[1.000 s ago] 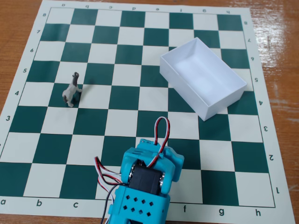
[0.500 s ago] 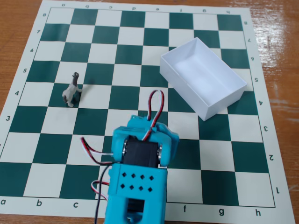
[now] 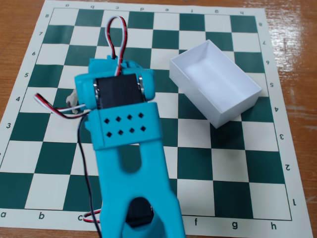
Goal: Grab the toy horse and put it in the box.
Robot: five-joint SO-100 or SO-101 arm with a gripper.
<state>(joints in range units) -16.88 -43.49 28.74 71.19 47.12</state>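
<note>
White box [image 3: 216, 79] long axis diagonal; toy horse [image 3: 73, 99] mostly hidden; pincer state unclear.

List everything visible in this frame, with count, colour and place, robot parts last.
chessboard mat: one, green and cream squares, covering most of the table.
table: one, brown wood, showing around the mat's edges.
box: one, white, open-topped and empty, upper right of the mat.
toy horse: one, grey-white, left of centre, mostly hidden behind the arm.
arm: one, turquoise with black servos, reaching up from the bottom edge.
wires: red, white and black, looping off the arm.
gripper: not in view.
</note>
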